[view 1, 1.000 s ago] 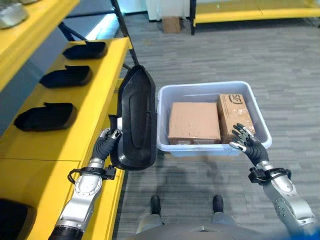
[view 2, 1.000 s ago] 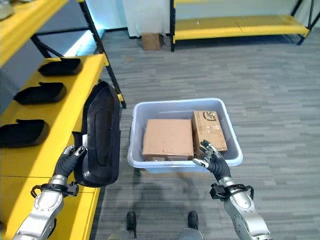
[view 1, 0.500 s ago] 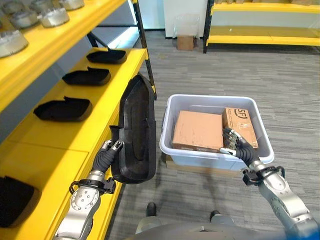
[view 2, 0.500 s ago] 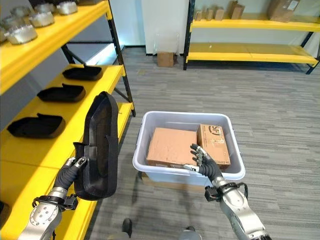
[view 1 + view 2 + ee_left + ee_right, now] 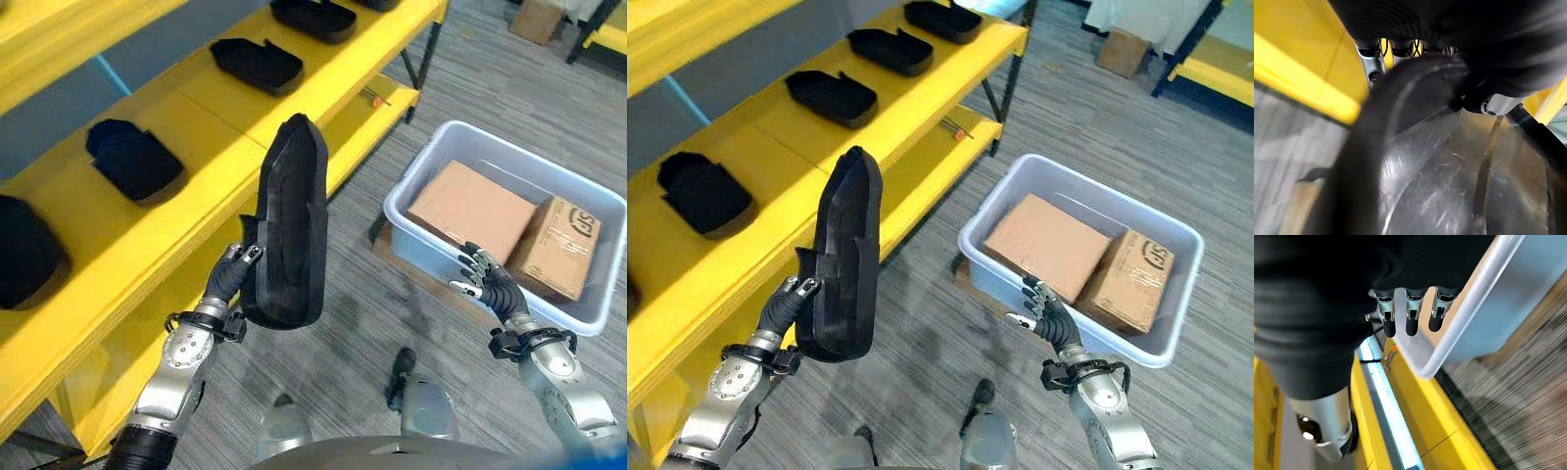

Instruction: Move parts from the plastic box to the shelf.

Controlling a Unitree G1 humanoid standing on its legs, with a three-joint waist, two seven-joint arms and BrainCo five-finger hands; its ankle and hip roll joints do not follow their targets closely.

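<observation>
My left hand [image 5: 231,281] is shut on the lower edge of a long black moulded part [image 5: 290,223], holding it upright beside the yellow shelf [image 5: 201,132]. Up close in the left wrist view, the part's scuffed hollow side [image 5: 1440,171] lies under my fingers [image 5: 1374,54]. A pale plastic box [image 5: 490,149] stands on the floor to the right and holds two cardboard boxes [image 5: 472,204] [image 5: 560,245]. Near the box's near rim my right hand [image 5: 486,285] is open and empty, its fingers [image 5: 1408,308] next to the rim [image 5: 1474,298].
Several black parts [image 5: 257,64] [image 5: 132,159] lie in a row on the yellow shelf, with bare yellow gaps between them. A black shelf post [image 5: 427,59] stands between shelf and box. A cardboard box [image 5: 537,18] sits on the floor farther back.
The whole picture has shifted, so the camera has moved: the shelf now runs across the left and the box lies at the right. Both hands keep their hold and pose.
</observation>
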